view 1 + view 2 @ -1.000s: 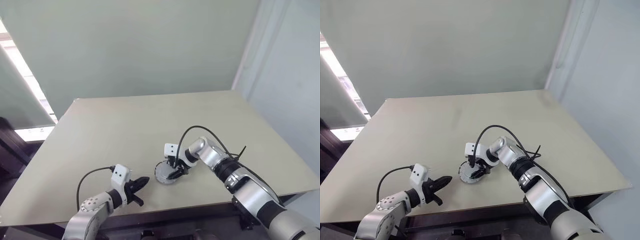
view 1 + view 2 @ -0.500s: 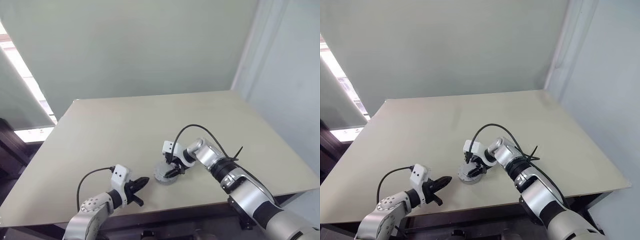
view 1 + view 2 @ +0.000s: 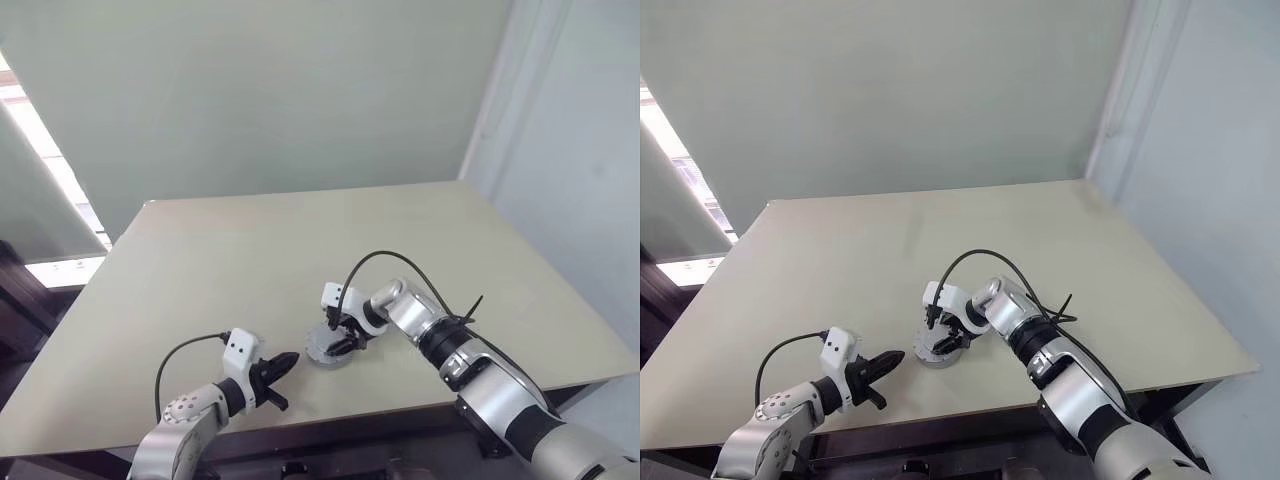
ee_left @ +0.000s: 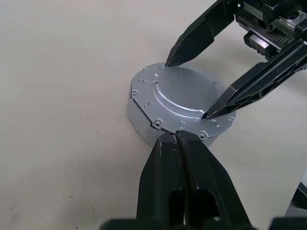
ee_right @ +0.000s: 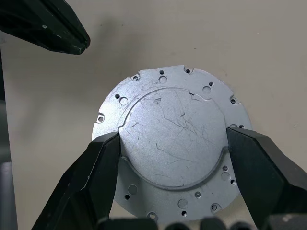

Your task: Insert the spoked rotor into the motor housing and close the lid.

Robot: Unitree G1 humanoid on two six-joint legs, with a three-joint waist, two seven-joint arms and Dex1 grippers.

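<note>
The right claw (image 5: 172, 138) stands wide, its 2 black fingers (image 5: 91, 177) straddling the raised round centre of the lid (image 5: 175, 108), 1 tip at each side and apparently resting on the plate; whether they pinch it or only press I cannot tell. Against the head views of a second ago, this wrist has rolled a little about its own line while staying over the same spot, and the grey motor housing (image 4: 139, 120) beneath it sits where it was on the table (image 3: 220, 260). That reads as a small twisting or seating move on the lid, not a lift. The lid lies flat and flush on the housing, directly below the right claw and just ahead of the left claw (image 4: 175, 136), which is shut tight, tips pointing at the housing's near wall and close to it, unchanged over the second. The spoked rotor is presumably enclosed already, so the task looks nearly finished, with only the lid's final seating to confirm.
</note>
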